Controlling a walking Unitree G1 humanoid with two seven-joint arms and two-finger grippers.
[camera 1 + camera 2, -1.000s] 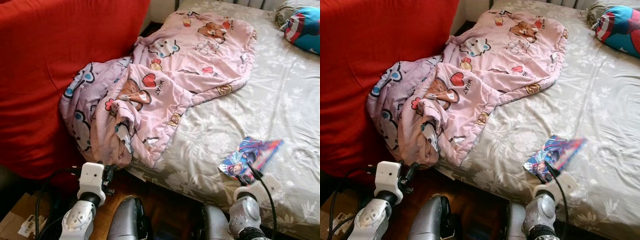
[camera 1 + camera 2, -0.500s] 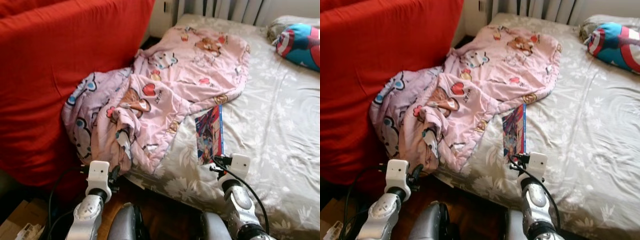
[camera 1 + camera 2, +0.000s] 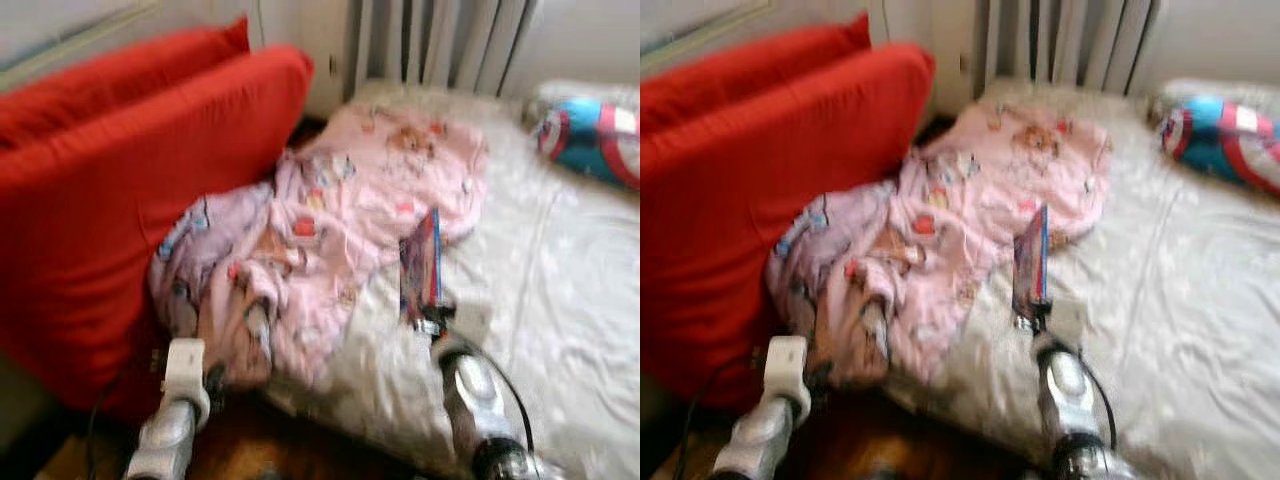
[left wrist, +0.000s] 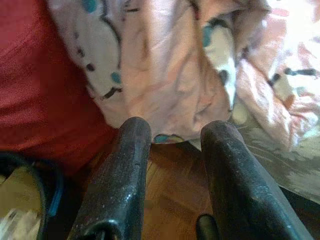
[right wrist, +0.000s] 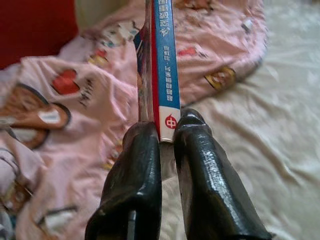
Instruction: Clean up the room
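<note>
Where the pink blanket [image 3: 340,235] spills off the bed [image 3: 560,300] edge against the red cushion [image 3: 110,190], bare grey sheet lies open to the right. The right claw [image 5: 167,131] is clamped on the lower end of a thin book [image 5: 159,65], held upright on edge, long axis vertical, above the sheet beside the blanket. The left claw [image 4: 172,131] hangs parted and empty, near the blanket's drooping hem.

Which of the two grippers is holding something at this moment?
The right gripper: it is shut on the thin blue-spined book, holding it upright above the bed. The left gripper is open near the pink blanket, holding nothing.
</note>
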